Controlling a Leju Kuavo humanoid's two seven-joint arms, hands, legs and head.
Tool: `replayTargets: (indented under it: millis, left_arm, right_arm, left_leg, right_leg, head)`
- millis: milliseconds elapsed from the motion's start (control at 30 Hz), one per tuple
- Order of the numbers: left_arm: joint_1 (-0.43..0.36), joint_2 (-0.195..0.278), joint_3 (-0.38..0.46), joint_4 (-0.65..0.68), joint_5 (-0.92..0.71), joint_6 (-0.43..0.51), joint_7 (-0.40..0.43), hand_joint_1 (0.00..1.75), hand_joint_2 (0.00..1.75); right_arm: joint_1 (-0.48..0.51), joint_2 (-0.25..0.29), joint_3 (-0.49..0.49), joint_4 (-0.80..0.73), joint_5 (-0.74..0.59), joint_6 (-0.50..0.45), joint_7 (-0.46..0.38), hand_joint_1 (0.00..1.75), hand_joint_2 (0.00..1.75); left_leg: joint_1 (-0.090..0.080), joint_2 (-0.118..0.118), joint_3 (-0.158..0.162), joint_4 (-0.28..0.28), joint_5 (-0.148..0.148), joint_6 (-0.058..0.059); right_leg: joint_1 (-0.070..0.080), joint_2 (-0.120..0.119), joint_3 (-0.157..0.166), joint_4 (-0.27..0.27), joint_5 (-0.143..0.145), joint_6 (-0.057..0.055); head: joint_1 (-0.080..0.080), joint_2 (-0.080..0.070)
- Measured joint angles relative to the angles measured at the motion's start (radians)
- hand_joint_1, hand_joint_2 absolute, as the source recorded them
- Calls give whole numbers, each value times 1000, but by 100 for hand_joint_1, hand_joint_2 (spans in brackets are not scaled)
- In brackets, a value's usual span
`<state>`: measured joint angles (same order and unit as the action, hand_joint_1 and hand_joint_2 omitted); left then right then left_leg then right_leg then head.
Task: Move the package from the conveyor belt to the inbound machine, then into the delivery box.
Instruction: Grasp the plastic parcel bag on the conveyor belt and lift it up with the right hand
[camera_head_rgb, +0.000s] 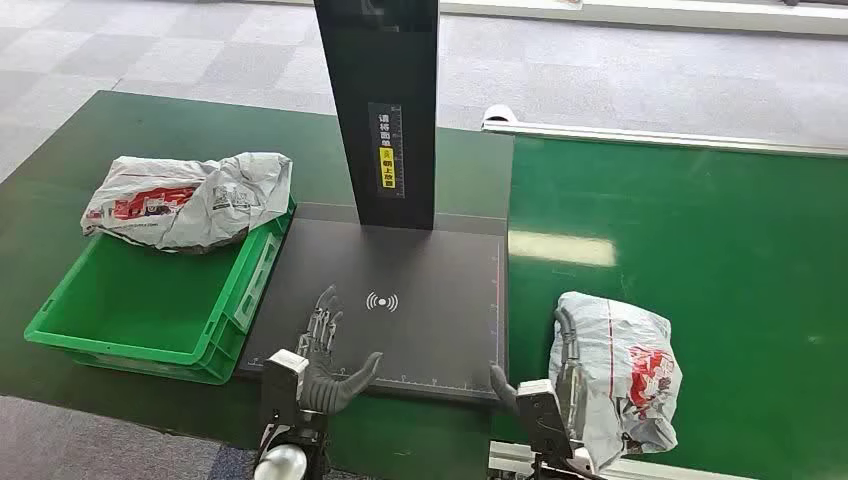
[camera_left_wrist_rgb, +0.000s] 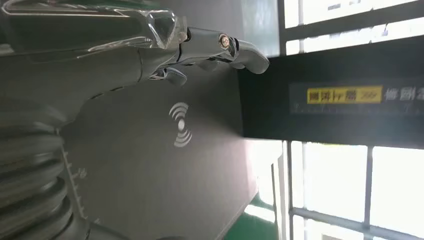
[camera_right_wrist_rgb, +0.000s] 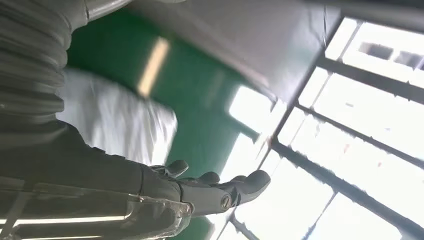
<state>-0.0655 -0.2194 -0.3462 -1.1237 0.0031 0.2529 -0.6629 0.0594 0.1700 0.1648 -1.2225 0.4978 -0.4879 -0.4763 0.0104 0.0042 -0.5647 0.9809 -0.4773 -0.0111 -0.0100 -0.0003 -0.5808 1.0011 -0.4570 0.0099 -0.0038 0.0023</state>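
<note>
The package (camera_head_rgb: 618, 375), a crumpled white plastic mailer with red and dark print, lies on the green conveyor belt (camera_head_rgb: 700, 260) near the belt's near edge, just beside the right edge of the inbound machine (camera_head_rgb: 420, 310). The right hand (camera_head_rgb: 555, 375) stands at the package's left side, its dark fingers (camera_head_rgb: 565, 335) stretched out along the bag and apparently touching it; the thumb is spread away toward the machine. The hand is not closed around the bag, and from the head view I cannot tell whether it truly has a hold. In the right wrist view the same fingers (camera_right_wrist_rgb: 225, 185) lie extended beside the blurred white package (camera_right_wrist_rgb: 115, 120).

The left hand (camera_head_rgb: 325, 355) hovers over the near left corner of the machine's dark plate, fingers apart and straight, thumb out to the side, holding nothing. The left wrist view shows its fingers (camera_left_wrist_rgb: 220, 47) reaching over the plate, close to the white wireless symbol (camera_left_wrist_rgb: 181, 124). The black upright column (camera_head_rgb: 385, 100) with a yellow label rises from the plate's far edge.

The green delivery box (camera_head_rgb: 100, 340) sits on the dark green worktop (camera_head_rgb: 60, 170) against the machine's left edge. A second bag (camera_head_rgb: 190, 200), white with red print, rests across the box's far rim.
</note>
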Motion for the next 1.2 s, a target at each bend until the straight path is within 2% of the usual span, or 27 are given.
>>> replayTargets:
  millis: [167, 667, 733, 833, 900, 1000, 1200]
  left_arm:
    - [0, -6, 52, -15, -13, -7, 0, 0, 175]
    - [11, -16, 69, -35, -27, -12, 14, 0, 175]
    - [12, -16, 70, -36, -30, -14, 19, 0, 175]
    - [16, -16, 71, -37, -35, -21, 28, 0, 175]
    - [19, -16, 71, -37, -37, -22, 34, 0, 175]
    - [21, -16, 70, -37, -38, -22, 42, 0, 175]
    - [21, -16, 70, -37, -40, -22, 44, 0, 175]
  right_arm:
    - [48, -51, -132, -296, 77, 29, 70, 0, 175]
    - [90, -55, -162, -357, 89, 37, 90, 0, 175]
    - [90, -56, -164, -355, 90, 112, 176, 0, 175]
    - [84, -61, -169, -316, 130, 271, 389, 0, 175]
    - [74, -65, -173, -267, 160, 321, 459, 0, 175]
    - [55, -71, -178, -202, 178, 345, 493, 0, 175]
    - [35, -78, -182, -142, 182, 352, 502, 0, 175]
  left_leg:
    - [0, 0, 1, 0, 0, 0]
    - [0, 0, 1, 0, 0, 0]
    - [0, 0, 1, 0, 0, 0]
    - [0, 0, 1, 0, 0, 0]
    - [0, 0, 1, 0, 0, 0]
    - [0, 0, 1, 0, 0, 0]
    - [0, 0, 1, 0, 0, 0]
  right_leg:
    - [0, 0, 0, 0, 0, 0]
    - [0, 0, 1, 0, 0, 0]
    - [0, 0, 1, 0, 0, 0]
    - [0, 0, 1, 0, 0, 0]
    - [0, 0, 1, 0, 0, 0]
    - [0, 0, 1, 0, 0, 0]
    - [0, 0, 1, 0, 0, 0]
  head:
    - [0, 0]
    - [0, 0]
    - [0, 0]
    - [0, 0]
    - [0, 0]
    - [0, 0]
    - [0, 0]
